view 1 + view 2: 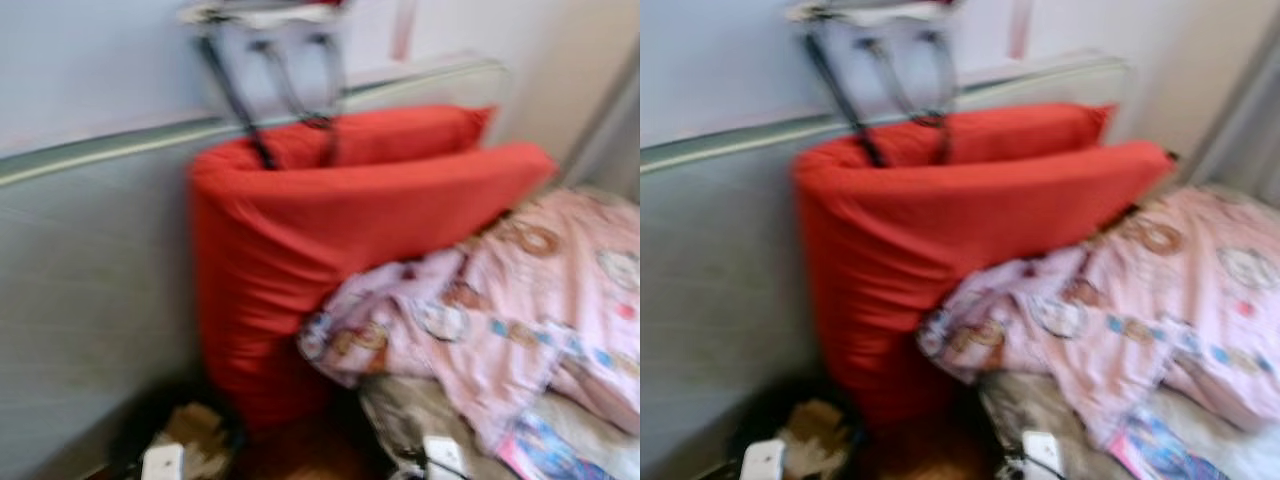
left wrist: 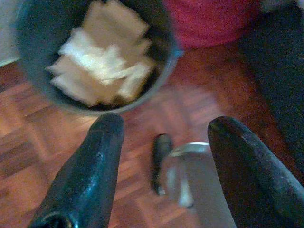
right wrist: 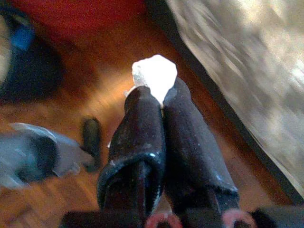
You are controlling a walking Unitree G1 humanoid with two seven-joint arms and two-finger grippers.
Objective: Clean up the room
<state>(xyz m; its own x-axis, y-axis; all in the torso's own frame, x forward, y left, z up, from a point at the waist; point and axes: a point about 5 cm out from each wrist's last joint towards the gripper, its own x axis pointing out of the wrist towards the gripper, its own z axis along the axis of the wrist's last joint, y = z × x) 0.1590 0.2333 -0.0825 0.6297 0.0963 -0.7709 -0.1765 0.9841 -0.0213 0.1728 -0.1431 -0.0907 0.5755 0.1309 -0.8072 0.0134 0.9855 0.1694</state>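
— One red cushion (image 1: pixel 340 240), folded double, takes up most of the head view, stood on end against a grey headboard (image 1: pixel 90 290). What's beside it?

— A pink patterned blanket (image 1: pixel 520 310) spills off the bed against the cushion's lower side. A black-strapped bag (image 1: pixel 270 70) hangs on the wall above, its straps reaching down to the cushion top. All of it is blurred.

— And lower down?

— A dark round bin (image 2: pixel 95 52) sits on the wooden floor (image 2: pixel 28 156) at the foot of the cushion, with crumpled paper (image 2: pixel 102 57) inside. The left wrist view looks straight into it.

— The grippers?

— Left gripper (image 2: pixel 164 156) is spread wide with nothing between its fingers, hanging over the floor just beside the bin. Below it lie a small black object (image 2: pixel 159 161) and something greyish, too blurred to name.

— The right one?

— Right gripper (image 3: pixel 159 102) is clenched on a white wad of paper (image 3: pixel 154 76), which pokes out past the fingertips. It hangs above the floor, with the bed's grey edge (image 3: pixel 247 76) along one side.
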